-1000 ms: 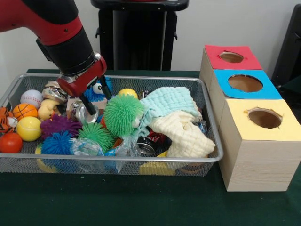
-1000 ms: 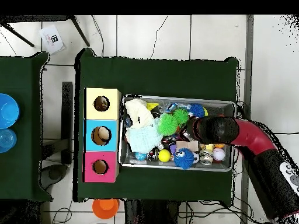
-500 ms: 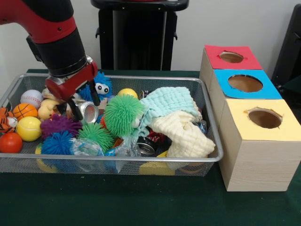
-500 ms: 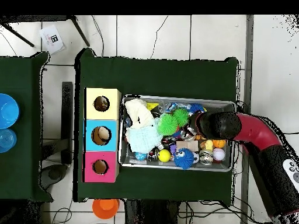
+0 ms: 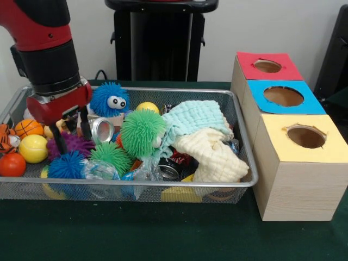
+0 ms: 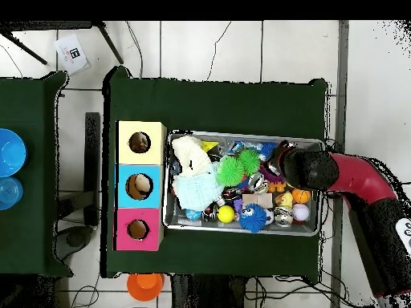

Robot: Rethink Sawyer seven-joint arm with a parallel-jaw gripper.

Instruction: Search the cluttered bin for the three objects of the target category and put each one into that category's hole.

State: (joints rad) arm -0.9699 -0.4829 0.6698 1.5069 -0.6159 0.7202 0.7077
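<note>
The silver wire-mesh bin (image 5: 163,184) is full of toys, balls, cans and cloths; it also shows in the overhead view (image 6: 241,231). The blue-topped hole (image 5: 283,96) is the middle of three wooden boxes beside the bin, and shows in the overhead view (image 6: 139,187). My gripper (image 5: 70,133) hangs open and empty over the bin's left part, just above a purple spiky ball (image 5: 73,145). A silver can (image 5: 101,130) lies right beside it. In the overhead view the arm (image 6: 309,170) hides the gripper.
A blue fuzzy toy with eyes (image 5: 109,99), a big green spiky ball (image 5: 141,132), a teal cloth (image 5: 196,117) and a cream cloth (image 5: 212,155) fill the middle. Balls (image 5: 33,148) crowd the left end. Red-topped (image 5: 267,66) and yellow-topped (image 5: 306,136) holes flank the blue one.
In the front view my arm has swung left and a little toward the bin's near side, uncovering the blue fuzzy toy. The gripper stays open and empty.
</note>
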